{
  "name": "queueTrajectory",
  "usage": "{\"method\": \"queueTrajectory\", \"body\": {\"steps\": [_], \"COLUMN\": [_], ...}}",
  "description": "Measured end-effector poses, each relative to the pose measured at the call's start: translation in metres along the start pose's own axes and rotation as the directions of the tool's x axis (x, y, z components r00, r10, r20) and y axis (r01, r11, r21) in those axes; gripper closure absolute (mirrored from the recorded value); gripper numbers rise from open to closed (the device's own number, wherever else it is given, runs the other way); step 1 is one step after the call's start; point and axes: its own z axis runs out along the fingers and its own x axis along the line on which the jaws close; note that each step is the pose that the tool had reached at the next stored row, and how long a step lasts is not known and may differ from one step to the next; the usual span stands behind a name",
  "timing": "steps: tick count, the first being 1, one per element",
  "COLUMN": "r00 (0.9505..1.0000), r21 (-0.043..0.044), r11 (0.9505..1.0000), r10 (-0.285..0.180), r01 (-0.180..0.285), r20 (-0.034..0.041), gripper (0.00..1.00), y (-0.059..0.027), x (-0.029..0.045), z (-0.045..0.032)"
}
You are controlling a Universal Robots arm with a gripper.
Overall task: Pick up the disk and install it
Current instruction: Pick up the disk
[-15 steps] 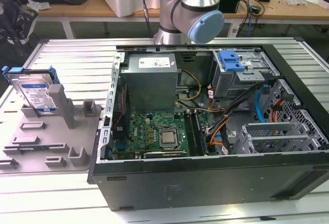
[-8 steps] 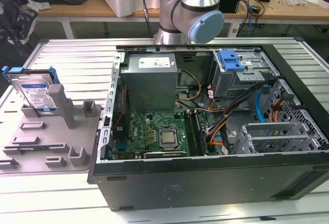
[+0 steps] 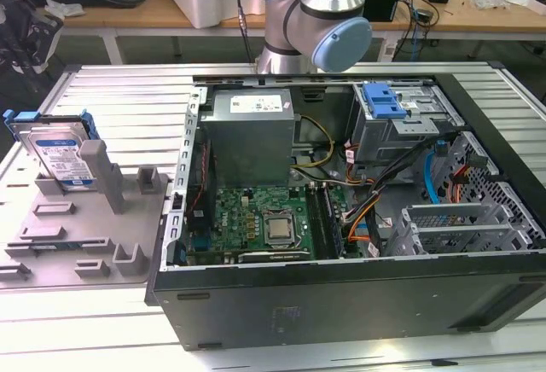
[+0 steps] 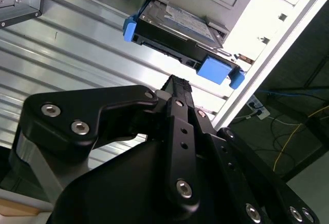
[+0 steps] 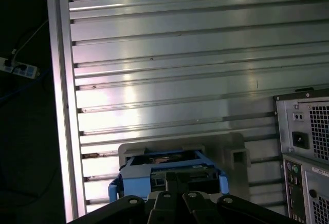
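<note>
One disk (image 3: 61, 157) upright in grey fixture (image 3: 94, 235), 9 o'clock of computer case (image 3: 341, 304) in exterior view; gripper (image 4: 177, 81) pressed together, empty, apart from disk.

Ribbed aluminium bench (image 3: 111, 90): carries open computer case (image 3: 341, 312); grey holder fixture (image 3: 47, 218) just beside case, exterior view's left.

Silver blue-framed rectangular disk (image 3: 60, 154) stands upright on a grey plastic fixture (image 3: 85, 248), at the exterior view's left of the open black computer case (image 3: 341, 308).
</note>
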Motion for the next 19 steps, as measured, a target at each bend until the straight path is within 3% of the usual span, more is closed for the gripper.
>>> {"method": "queueTrajectory", "body": {"steps": [2,7,8,10,12,15,19], "r00": [1.0000,0.9995,0.9985,0.9954,0.9882,0.9721,0.9547], "r21": [0.0036,0.0107,0.0110,0.0102,0.0085,0.0061,0.0041], "r11": [1.0000,0.9999,0.9993,0.9964,0.9895,0.9736,0.9563], "r10": [0.000,-0.013,-0.036,-0.083,-0.144,-0.227,-0.292], "r01": [0.000,0.013,0.037,0.084,0.144,0.228,0.292], "r20": [-0.0016,-0.0306,-0.0422,-0.0487,-0.0526,-0.0572,-0.0598], "gripper": [0.89,0.89,0.89,0.89,0.89,0.89,0.89], "y": [0.0000,0.0001,0.0002,0.0002,0.0001,0.0001,0.0004], "x": [0.0001,0.0000,0.0000,0.0000,0.0000,0.0000,0.0002], "z": [0.0000,0.0000,0.0001,0.0002,0.0005,0.0008,0.0011]}}
